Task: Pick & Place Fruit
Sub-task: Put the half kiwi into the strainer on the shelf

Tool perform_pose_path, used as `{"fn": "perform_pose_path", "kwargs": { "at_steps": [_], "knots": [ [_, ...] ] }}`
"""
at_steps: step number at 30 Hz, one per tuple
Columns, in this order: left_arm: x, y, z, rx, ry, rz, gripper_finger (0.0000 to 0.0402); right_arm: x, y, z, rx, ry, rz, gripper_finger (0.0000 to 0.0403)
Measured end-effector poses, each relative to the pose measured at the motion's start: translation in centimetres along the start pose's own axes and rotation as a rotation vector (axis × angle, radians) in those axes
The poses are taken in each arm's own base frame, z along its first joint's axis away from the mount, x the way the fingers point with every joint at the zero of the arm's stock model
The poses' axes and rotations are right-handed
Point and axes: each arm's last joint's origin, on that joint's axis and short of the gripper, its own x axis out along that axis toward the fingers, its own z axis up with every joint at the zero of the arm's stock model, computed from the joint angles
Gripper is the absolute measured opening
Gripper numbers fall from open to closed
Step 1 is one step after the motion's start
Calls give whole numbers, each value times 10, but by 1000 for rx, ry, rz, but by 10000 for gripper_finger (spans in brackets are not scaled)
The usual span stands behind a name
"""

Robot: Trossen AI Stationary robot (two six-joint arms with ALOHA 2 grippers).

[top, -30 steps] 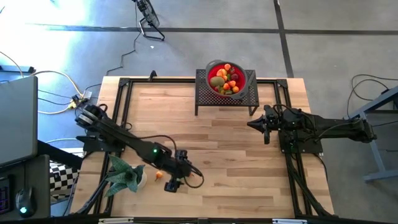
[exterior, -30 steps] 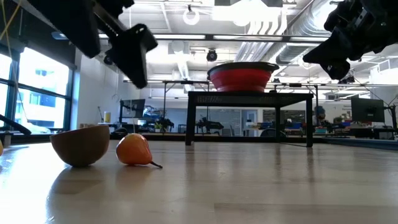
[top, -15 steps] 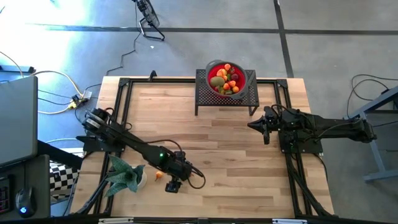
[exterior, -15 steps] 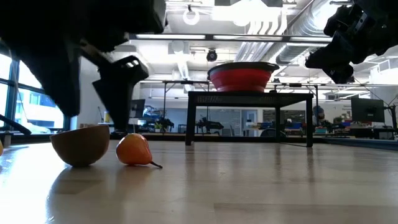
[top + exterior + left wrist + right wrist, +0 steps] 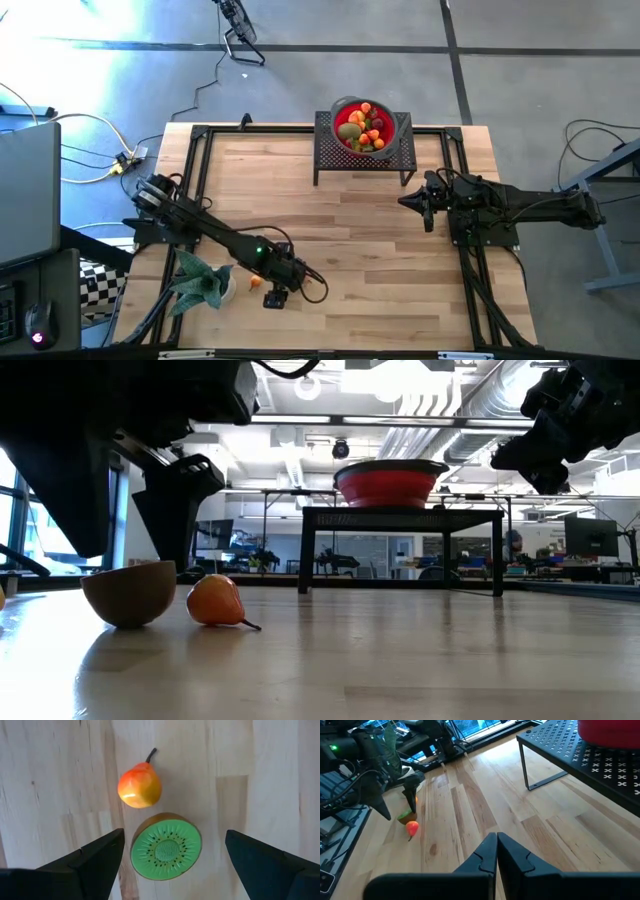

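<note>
A kiwi half (image 5: 166,846) rests on its brown rounded side, green cut face up, next to an orange-yellow pear (image 5: 140,788) lying on its side; both show in the low view as kiwi half (image 5: 130,592) and pear (image 5: 215,601). My left gripper (image 5: 174,840) is open just above them at the table's near-left part (image 5: 275,293), a finger on either side of the kiwi half, touching nothing. Several more fruits fill the red bowl (image 5: 365,125). My right gripper (image 5: 412,201) is shut and waits in the air at the right side.
The red bowl with a grey rim (image 5: 390,482) stands on a black perforated stand (image 5: 320,150) at the far edge. A green leafy plant (image 5: 200,283) lies at the near-left corner beside the left arm. Bare wood stretches between the two arms.
My left gripper has come down toward the kiwi half and the pear, staying open, and has shifted slightly toward the table's left edge. The two fruits have kept their places.
</note>
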Motion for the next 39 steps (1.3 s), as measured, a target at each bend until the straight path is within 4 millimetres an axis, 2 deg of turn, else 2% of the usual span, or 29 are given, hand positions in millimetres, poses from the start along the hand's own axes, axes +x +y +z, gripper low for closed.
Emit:
{"fn": "perform_pose_path", "kwargs": {
  "at_steps": [15, 26, 39],
  "knots": [
    [0, 0, 0, -3, 2, 6, 342, 0, 0, 0, 0, 0, 0, 5],
    [21, 1, -2, -26, 55, 2, 342, 0, 0, -1, -1, 5, -2, 5],
    [21, 1, -4, -43, 71, 9, 342, 1, 0, -1, -1, 12, -5, 5]
  ]
}}
